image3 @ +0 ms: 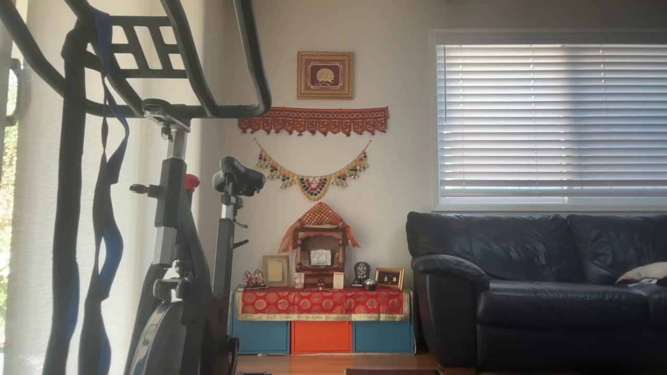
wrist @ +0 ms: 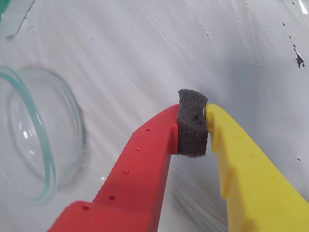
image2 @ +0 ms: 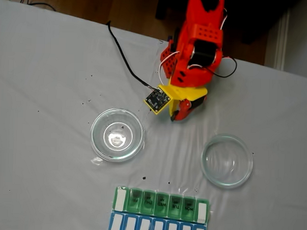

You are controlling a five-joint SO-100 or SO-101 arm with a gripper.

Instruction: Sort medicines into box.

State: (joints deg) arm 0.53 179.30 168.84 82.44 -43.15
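A: Pincer pressed together on its foam pad; no pill seen. Bowls look empty.
B: Pill box sits near table edge. Approach low, centred.

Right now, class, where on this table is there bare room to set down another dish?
The widest bare cloth lies left of the end effector and above the left glass bowl. A narrower gap separates it from the right glass bowl. The bottom centre is crowded by the pill organiser.
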